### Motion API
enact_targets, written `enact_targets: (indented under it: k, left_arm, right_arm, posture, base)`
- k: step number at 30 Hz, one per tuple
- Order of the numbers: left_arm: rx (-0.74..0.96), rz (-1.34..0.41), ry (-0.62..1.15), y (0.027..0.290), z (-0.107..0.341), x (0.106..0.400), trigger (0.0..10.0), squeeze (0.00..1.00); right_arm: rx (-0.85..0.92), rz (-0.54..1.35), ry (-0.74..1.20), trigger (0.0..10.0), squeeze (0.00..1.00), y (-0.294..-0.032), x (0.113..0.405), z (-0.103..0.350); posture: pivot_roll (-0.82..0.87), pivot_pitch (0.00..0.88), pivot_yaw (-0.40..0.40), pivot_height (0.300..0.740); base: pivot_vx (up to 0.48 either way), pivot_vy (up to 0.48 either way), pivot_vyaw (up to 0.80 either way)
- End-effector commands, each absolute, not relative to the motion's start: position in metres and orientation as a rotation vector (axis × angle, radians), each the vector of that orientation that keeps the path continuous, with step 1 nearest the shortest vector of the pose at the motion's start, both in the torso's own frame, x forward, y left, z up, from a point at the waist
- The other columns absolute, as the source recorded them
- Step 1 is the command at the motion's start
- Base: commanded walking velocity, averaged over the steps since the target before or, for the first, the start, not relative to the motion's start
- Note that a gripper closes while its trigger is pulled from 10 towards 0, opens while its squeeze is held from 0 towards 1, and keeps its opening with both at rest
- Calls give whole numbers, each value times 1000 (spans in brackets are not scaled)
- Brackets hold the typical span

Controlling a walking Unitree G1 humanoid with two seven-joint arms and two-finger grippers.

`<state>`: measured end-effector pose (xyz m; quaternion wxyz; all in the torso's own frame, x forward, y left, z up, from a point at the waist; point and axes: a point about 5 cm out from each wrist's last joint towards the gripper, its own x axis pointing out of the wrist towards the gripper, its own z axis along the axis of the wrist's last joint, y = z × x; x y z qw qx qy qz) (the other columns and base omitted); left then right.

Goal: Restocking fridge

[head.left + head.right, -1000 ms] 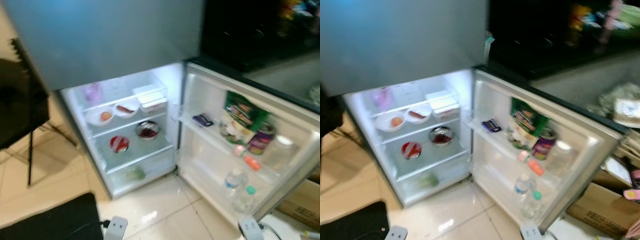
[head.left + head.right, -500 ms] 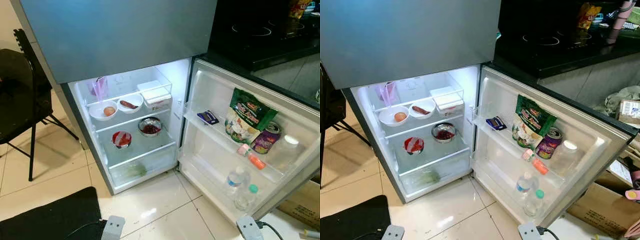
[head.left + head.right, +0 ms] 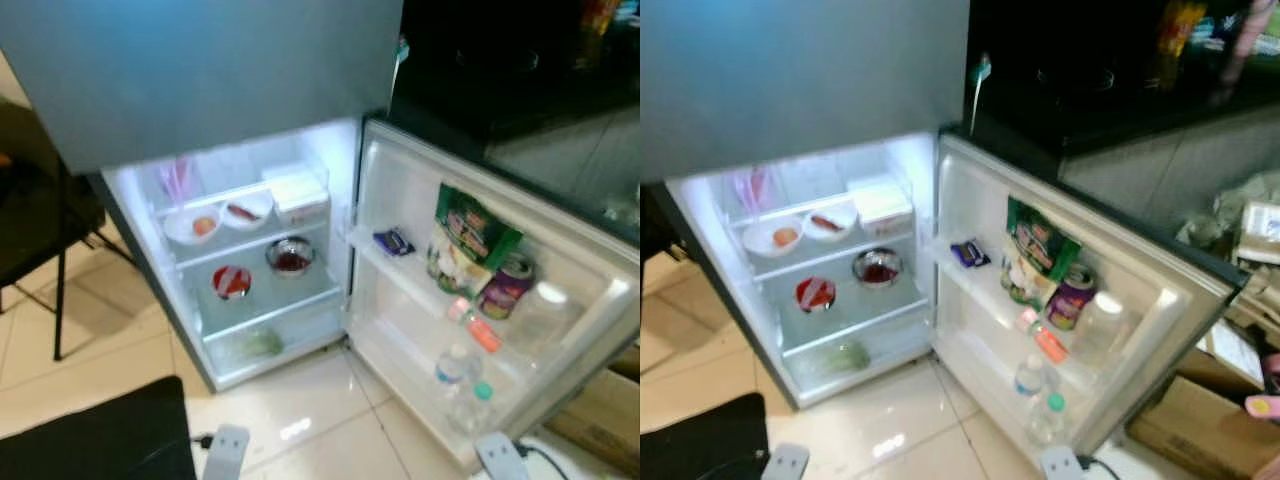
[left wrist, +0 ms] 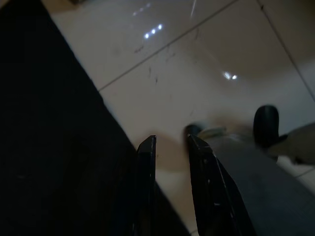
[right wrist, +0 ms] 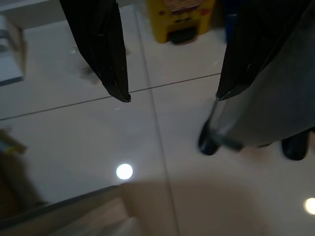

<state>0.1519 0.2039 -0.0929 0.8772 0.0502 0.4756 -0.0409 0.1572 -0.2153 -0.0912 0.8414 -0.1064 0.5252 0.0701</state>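
1. Comparing with the view half a second ago, I see the whole scene slid slightly left and blurred: the head camera moved, not the contents of the fridge.
2. Its door stands wide open; snack bag, can and bottles sit in the door racks, bowls on the inner shelves.
3. Left gripper hangs over the floor, fingers slightly parted, empty.
4. Right gripper hangs with fingers spread wide, empty.
5. I judge no item is yet in hand; restocking awaits a pickup.
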Motion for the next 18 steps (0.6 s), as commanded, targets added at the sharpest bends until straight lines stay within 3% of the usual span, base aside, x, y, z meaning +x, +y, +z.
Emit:
enact_targets:
  k: [1,11,18]
  left_arm:
    - [104,-89,1014,203,-96,146,10000,0]
    - [97,-94,1015,202,-96,146,10000,0]
    - [90,-93,1011,202,-95,148,10000,0]
  right_arm:
    - [-214,159,1118,10000,0,-207,157,-93]
    - [-209,164,1123,10000,0,-202,156,-95]
    - [-207,167,1133,10000,0,-212,145,-96]
  posture:
    - [-1,0,-22,740]
    - [-6,0,-18,740]
    - [-7,0,-19,740]
  base:
    - [0,-401,0]
    - [0,-393,0]
    - [0,0,0]
